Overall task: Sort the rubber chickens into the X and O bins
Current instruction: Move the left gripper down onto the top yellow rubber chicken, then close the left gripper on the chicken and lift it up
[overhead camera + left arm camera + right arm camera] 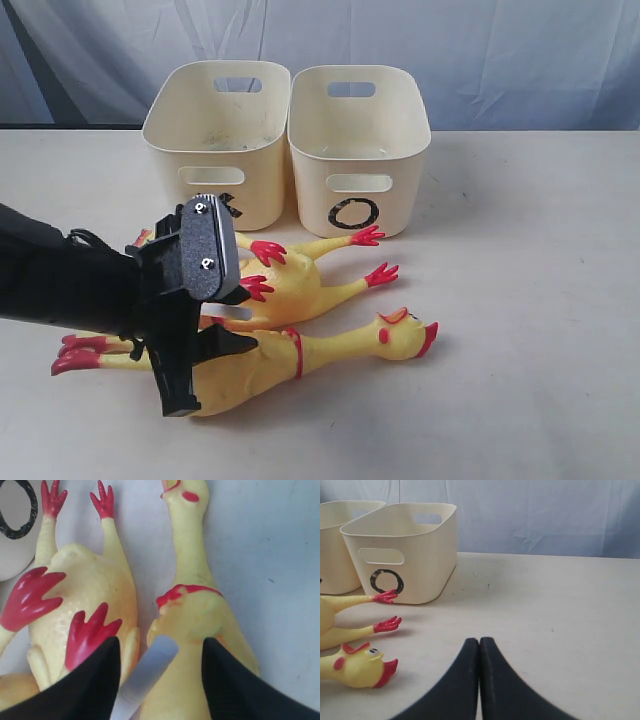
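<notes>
Exterior view: near rubber chicken [340,345] lies crosswise, head rightward, under the closing left claw [161,643].

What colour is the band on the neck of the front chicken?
Red. The neck band shows best in the left wrist view.

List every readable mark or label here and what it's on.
"O", black: on the front of the right-hand bin, as the exterior view shows it.
Black mark on the left-hand bin: mostly hidden behind the left arm, unreadable.
Rubber chickens: no text.
</notes>
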